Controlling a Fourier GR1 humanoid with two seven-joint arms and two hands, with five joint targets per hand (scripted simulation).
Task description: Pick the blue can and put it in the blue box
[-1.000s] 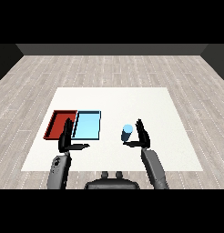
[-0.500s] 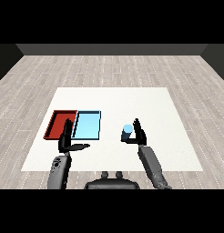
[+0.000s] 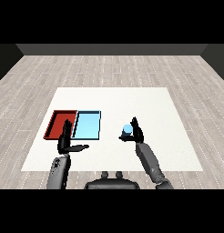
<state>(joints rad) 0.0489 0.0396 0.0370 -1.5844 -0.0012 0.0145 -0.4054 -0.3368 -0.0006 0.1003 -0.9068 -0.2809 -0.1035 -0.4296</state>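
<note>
R hand (image 3: pixel 137 133) is open beside blue can (image 3: pixel 127 130), right of blue tray (image 3: pixel 88 125). L hand (image 3: pixel 66 142) hangs w/ fingers straight, holding nothing, near red tray (image 3: pixel 57 124).

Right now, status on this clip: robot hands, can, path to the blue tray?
Right robot hand open beside blue can. Left robot hand open, holding nothing, near the red tray. Blue tray holds nothing; nothing between can and tray.

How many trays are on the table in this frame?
2. The red tray lies at the table's left; the light blue tray lies beside it on its right. Nothing suggests a hidden one.
</note>
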